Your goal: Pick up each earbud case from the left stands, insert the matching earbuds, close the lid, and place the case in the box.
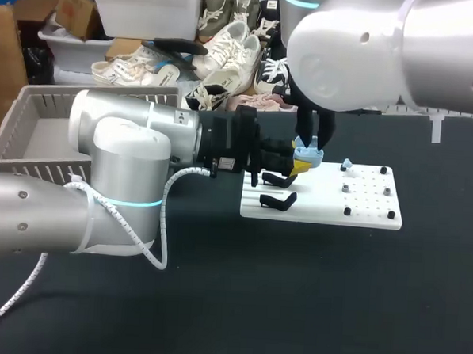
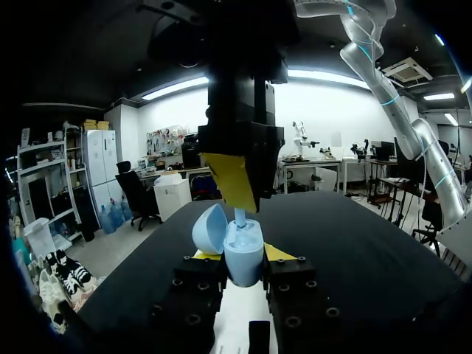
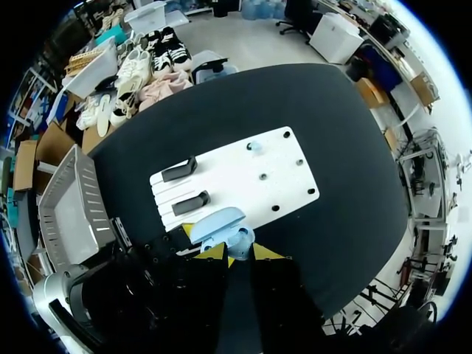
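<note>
The pale blue earbud case, lid hinged open, is clamped between the fingers of the left end effector, above the stand end of the white board. The right end effector hangs directly over it, narrow, pinching an earbud at the case's mouth. Two black stands and a second earbud sit on the board. A grey box lies well beyond the board's stand end.

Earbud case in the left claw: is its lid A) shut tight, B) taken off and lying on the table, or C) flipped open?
C: the left wrist view shows the lid hinged up beside the earbud case, which the left claw grips.
</note>
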Controlling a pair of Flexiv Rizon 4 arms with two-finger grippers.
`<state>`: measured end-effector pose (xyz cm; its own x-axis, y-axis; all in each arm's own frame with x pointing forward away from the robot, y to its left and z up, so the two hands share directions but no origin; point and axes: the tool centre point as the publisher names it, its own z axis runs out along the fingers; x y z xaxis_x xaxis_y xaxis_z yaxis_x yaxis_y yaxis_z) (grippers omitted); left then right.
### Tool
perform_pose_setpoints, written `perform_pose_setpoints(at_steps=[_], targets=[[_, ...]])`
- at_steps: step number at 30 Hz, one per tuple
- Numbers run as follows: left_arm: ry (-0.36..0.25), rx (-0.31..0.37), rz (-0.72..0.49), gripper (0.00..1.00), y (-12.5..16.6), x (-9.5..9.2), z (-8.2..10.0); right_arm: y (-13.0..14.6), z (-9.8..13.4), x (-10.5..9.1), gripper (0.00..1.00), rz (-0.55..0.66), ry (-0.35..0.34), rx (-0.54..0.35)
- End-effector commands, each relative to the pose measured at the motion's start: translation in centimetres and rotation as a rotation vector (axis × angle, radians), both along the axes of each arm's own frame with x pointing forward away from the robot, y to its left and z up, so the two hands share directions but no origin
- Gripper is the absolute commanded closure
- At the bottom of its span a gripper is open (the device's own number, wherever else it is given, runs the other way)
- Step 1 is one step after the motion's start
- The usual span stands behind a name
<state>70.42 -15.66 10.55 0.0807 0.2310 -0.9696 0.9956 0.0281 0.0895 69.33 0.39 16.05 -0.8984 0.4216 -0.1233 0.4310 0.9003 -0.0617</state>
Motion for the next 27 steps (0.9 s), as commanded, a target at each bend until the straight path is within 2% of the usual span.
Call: perform_pose_setpoints(at_steps=[1,8,14,22,27], targets=[[-0.002,-0.003,0.003,1.0,0.0,-0.1,-0.1,-0.1,0.0,-0.3,1.0,-0.003,-0.008,0.002],[-0.002,-0.003,0.003,1.0,0.0,-0.1,-0.1,-0.2,0.2,-0.6,1.0,-0.008,-0.014,0.001],[-0.002,-0.003,0.003,1.0,0.0,-0.1,-0.1,-0.2,0.8,-1.5,1.0,-0.071,-0.063,-0.043],[-0.002,-0.003,0.003,1.0,0.0,-0.1,-0.1,0.0,1.0,-1.6,1.0,-0.094,-0.088,-0.033],[-0.002,-0.003,0.003,1.0,0.0,-0.1,-0.1,0.0,0.5,-1.3,1.0,-0.078,-0.08,-0.018]])
